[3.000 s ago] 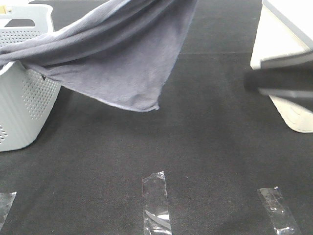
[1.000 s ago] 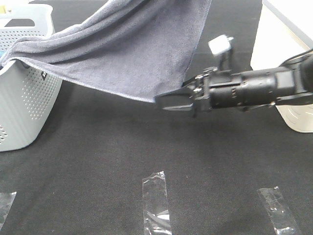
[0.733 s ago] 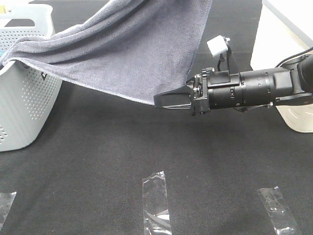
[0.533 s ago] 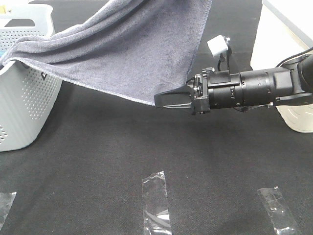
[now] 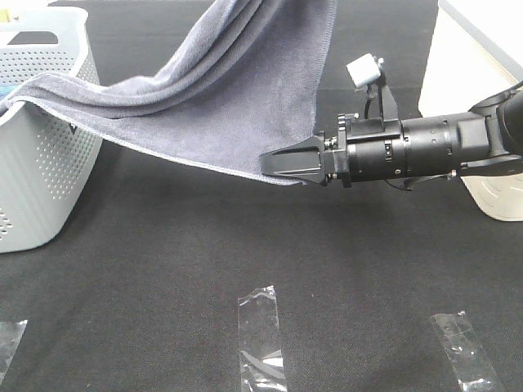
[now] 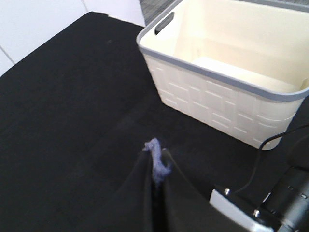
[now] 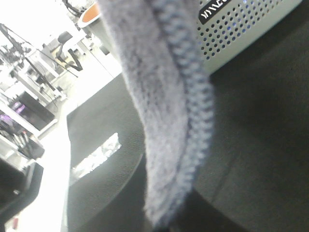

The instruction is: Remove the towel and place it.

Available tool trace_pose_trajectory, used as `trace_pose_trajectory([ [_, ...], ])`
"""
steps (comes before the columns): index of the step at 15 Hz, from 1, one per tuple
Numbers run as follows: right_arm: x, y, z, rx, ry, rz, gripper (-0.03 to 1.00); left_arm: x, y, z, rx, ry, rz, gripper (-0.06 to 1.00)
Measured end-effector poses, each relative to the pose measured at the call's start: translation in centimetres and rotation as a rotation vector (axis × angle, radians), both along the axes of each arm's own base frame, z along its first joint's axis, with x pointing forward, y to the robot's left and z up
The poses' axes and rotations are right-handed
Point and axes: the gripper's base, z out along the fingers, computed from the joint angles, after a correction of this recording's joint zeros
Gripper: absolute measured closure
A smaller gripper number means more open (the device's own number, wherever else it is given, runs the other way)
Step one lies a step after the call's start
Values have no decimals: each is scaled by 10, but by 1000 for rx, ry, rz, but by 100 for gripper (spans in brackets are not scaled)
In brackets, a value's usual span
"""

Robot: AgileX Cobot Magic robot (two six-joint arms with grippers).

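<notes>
**Towel, slate-grey: lifted off the tabletop between two pincers**

Item 1. Towel (image 5: 237,98). Slate-grey with a purplish cast, terry pile, stitched hem. In the high view it hangs as a slack sheet above the tabletop (image 5: 163,269). One end lies over the rim of the grey basket at the left. The upper part rises out of the picture at the top. The lowest corner is at the right pincer. No part of it touches the tabletop.

Item 2. Left pincer (image 6: 157,166). Seen in the left wrist view only. Its dark fingers are drawn narrow on a small tuft of the towel that sticks out at their tips.

Item 3. Right pincer (image 5: 271,166). It reaches in level from the right and points left. The jaws are narrow and closed on the towel's hemmed lower corner. In the right wrist view the hem runs down between the two dark fingers. A small white block (image 5: 364,72) stands on the arm behind it.

Item 4. Grey basket (image 5: 41,180). Perforated walls, handle slot; far left of the tabletop.

Item 5. Cream basket (image 5: 458,65). Grey rim, far right, behind the right arm.

Item 6. Clear tape strips, three, along the near edge: left (image 5: 8,343), middle (image 5: 260,335), right (image 5: 462,347).
</notes>
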Motion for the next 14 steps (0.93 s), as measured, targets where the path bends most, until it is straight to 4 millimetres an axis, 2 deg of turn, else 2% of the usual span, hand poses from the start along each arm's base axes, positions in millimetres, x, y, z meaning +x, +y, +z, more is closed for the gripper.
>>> trace_pose_trajectory([
  [3, 0, 0, 11, 16, 113, -40, 97, 3, 6, -2, 50, -8, 56, 94],
  [5, 2, -1, 41, -2, 123, -72, 97, 7, 11, -2, 67, -17, 103, 94],
  [7, 2, -6, 71, -157, 149, -106, 97, 19, 24, -3, 75, -26, 175, 94],
  [9, 5, -16, 107, -340, 160, -194, 97, 41, 42, -11, 62, 4, 265, 94],
  [12, 21, -35, 157, -606, 164, -357, 97, 70, 64, -27, 35, 41, 364, 94],
  [14, 30, -48, 189, -740, 124, -470, 97, 80, 73, -26, -18, 22, 397, 94],
])
